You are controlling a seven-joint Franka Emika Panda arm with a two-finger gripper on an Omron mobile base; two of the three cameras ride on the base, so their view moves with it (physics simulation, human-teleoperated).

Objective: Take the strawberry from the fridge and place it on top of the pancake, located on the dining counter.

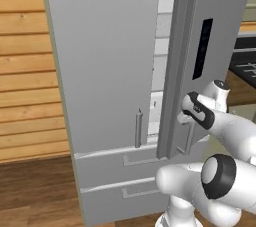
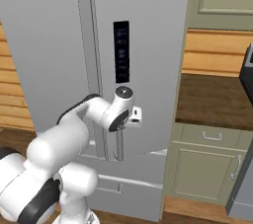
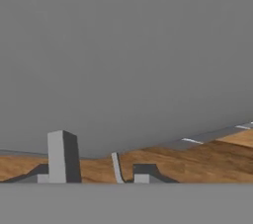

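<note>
The tall light grey fridge (image 1: pixel 105 61) stands before me, its right door (image 2: pixel 148 45) ajar. A narrow slit (image 1: pixel 161 46) between the doors shows the white interior. My gripper (image 3: pixel 104 161) is at the right door's vertical bar handle (image 2: pixel 119 146), close against the door face. In the hand view its two fingertips (image 3: pixel 62 156) stand apart with a thin grey bar (image 3: pixel 116 167) between them, touching neither. In the left base view the hand (image 1: pixel 184 119) sits just above the handle. The strawberry, the pancake and the dining counter are out of view.
Two lower drawers (image 1: pixel 125 171) run under the fridge doors. A wood-plank wall (image 1: pixel 25 71) is on the left. Green cabinets (image 2: pixel 207 164) with a dark counter top (image 2: pixel 212 99) stand to the right, with a dark stove (image 1: pixel 245 66) beyond. The floor is wood.
</note>
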